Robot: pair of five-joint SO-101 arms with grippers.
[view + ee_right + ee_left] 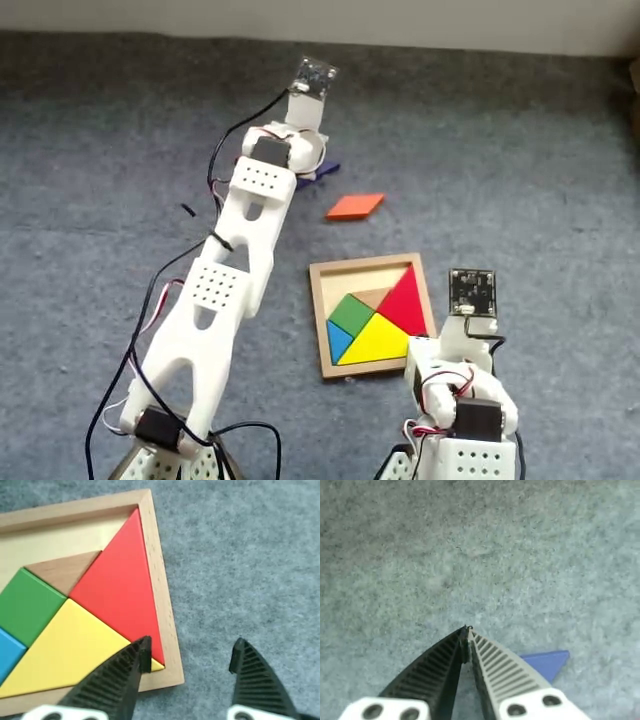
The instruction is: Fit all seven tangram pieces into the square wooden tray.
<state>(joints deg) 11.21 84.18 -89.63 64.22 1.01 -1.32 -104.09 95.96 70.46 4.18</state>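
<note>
The square wooden tray (365, 261) lies on grey carpet (520, 160) in front of the right arm. It holds 5 pieces: red triangle (120, 590), yellow triangle (70, 645), green square (27, 605), blue triangle (7, 652) and brown triangle (62, 570). Bare wood shows along its far edge. The right gripper (191, 650) hovers at the tray's near-right corner, jaws spread. Farther off, the left gripper (466, 632), jaws pressed together, stands just beside a dark blue piece (547, 661). An orange parallelogram (355, 206) lies on open carpet between that piece and the tray.
</note>
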